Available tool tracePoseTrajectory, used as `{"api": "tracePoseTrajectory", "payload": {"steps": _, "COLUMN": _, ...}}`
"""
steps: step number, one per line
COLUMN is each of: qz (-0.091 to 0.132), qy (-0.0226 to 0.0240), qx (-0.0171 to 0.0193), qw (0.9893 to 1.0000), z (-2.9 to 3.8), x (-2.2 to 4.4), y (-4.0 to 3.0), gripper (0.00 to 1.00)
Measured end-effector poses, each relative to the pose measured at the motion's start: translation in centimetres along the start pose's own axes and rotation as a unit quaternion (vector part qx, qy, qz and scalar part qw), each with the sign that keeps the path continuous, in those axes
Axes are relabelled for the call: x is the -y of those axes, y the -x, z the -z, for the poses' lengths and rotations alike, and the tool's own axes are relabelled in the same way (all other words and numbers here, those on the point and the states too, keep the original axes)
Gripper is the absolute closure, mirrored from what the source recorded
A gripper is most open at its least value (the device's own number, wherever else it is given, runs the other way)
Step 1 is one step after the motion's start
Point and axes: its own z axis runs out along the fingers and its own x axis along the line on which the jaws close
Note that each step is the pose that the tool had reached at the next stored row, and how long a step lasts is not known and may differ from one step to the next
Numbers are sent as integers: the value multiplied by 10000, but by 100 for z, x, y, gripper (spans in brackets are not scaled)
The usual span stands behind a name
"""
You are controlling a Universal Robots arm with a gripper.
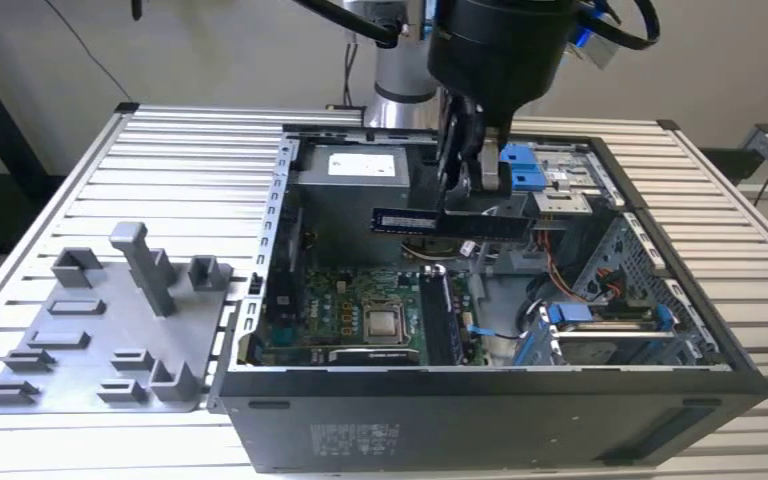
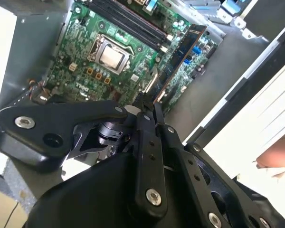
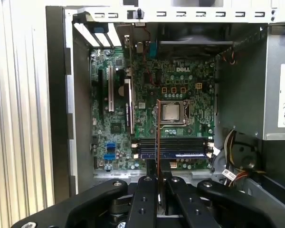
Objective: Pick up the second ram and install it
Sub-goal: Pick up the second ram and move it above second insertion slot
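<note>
- The second ram [image 1: 404, 219] is pinched near its middle by the gripper [image 1: 471, 205], whose fingers are clamped on both flat faces.
- The stick is held level in the air above the open computer case [image 1: 491, 405], clear of the motherboard [image 1: 344, 315] on the case floor.
- In the first wrist view, the stick [image 3: 157, 137] is seen edge-on over the memory slots [image 3: 180, 145] inside the case.
- A grey fixture plate [image 1: 91, 340] is laid on the slatted table [image 1: 184, 150] just beside the case, on the exterior view's left.
</note>
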Motion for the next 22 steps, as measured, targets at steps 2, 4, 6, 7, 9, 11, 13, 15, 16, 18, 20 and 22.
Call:
{"api": "tracePoseTrajectory", "payload": {"steps": 2, "qz": 12, "qy": 0, "qx": 0, "qw": 10000, "z": 1, "x": 36, "y": 2, "gripper": 86}}
{"api": "tracePoseTrajectory", "payload": {"steps": 4, "qz": 38, "qy": -12, "qx": 0, "qw": 10000, "z": -1, "x": 52, "y": 2, "gripper": 86}}
{"api": "tracePoseTrajectory", "payload": {"steps": 6, "qz": 80, "qy": -86, "qx": 2, "qw": 9999, "z": -5, "x": 56, "y": 3, "gripper": 86}}
{"api": "tracePoseTrajectory", "payload": {"steps": 7, "qz": 105, "qy": -144, "qx": 3, "qw": 9998, "z": -7, "x": 57, "y": 3, "gripper": 86}}
{"api": "tracePoseTrajectory", "payload": {"steps": 9, "qz": 149, "qy": -252, "qx": 6, "qw": 9996, "z": -11, "x": 59, "y": 3, "gripper": 86}}
{"api": "tracePoseTrajectory", "payload": {"steps": 11, "qz": 170, "qy": -267, "qx": 7, "qw": 9995, "z": -12, "x": 84, "y": 3, "gripper": 86}}
{"api": "tracePoseTrajectory", "payload": {"steps": 13, "qz": 174, "qy": -268, "qx": 7, "qw": 9995, "z": -11, "x": 150, "y": 6, "gripper": 86}}
{"api": "tracePoseTrajectory", "payload": {"steps": 15, "qz": 178, "qy": -267, "qx": 6, "qw": 9995, "z": -9, "x": 221, "y": 9, "gripper": 86}}
{"api": "tracePoseTrajectory", "payload": {"steps": 16, "qz": 181, "qy": -267, "qx": 6, "qw": 9995, "z": -8, "x": 247, "y": 10, "gripper": 86}}
{"api": "tracePoseTrajectory", "payload": {"steps": 18, "qz": 189, "qy": -267, "qx": 7, "qw": 9995, "z": -8, "x": 276, "y": 11, "gripper": 86}}
{"api": "tracePoseTrajectory", "payload": {"steps": 20, "qz": 188, "qy": -267, "qx": 7, "qw": 9995, "z": -8, "x": 276, "y": 11, "gripper": 86}}
{"api": "tracePoseTrajectory", "payload": {"steps": 22, "qz": 189, "qy": -267, "qx": 7, "qw": 9995, "z": -8, "x": 279, "y": 11, "gripper": 86}}
